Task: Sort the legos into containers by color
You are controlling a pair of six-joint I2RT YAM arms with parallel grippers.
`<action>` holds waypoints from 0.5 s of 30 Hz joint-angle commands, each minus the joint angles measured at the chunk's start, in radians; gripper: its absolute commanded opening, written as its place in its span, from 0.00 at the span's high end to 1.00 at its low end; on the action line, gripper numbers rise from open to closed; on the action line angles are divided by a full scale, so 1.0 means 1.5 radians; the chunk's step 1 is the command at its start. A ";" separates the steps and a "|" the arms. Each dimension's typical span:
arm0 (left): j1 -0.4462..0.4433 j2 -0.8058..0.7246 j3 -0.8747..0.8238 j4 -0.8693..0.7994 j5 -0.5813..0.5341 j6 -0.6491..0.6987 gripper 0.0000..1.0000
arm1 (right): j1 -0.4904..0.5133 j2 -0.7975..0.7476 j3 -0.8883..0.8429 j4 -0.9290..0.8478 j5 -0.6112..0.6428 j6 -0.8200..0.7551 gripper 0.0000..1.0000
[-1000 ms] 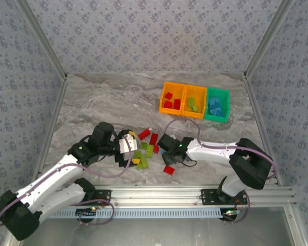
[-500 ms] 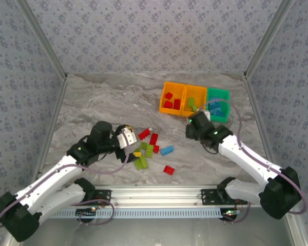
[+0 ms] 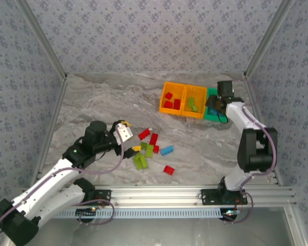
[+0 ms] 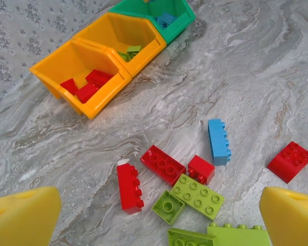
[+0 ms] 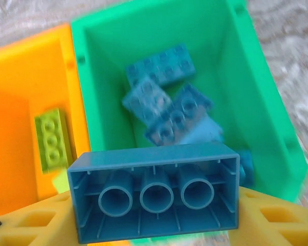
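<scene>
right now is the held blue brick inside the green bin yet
Out: the blue brick is clamped in the right gripper, above the green bin.

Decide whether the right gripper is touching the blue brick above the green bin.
Touching. The right wrist view shows the blue brick wedged between the yellow fingers of the right gripper, each end flush against a finger with no gap.

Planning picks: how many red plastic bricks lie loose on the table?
4. Left wrist view: long red plastic brick at left, wide red brick beside it, small red brick by a lime green brick, fourth red brick apart at right. Some may be hidden.
</scene>
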 commanded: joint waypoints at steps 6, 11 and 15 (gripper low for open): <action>0.004 0.009 0.022 -0.011 -0.010 -0.017 0.01 | -0.014 0.018 0.104 -0.075 -0.021 -0.045 0.16; 0.006 0.035 0.028 -0.001 -0.020 -0.057 0.01 | -0.001 -0.072 0.063 -0.104 -0.053 -0.040 0.15; 0.037 0.053 0.048 0.002 -0.050 -0.159 0.01 | 0.062 -0.207 -0.015 -0.110 -0.107 -0.041 0.15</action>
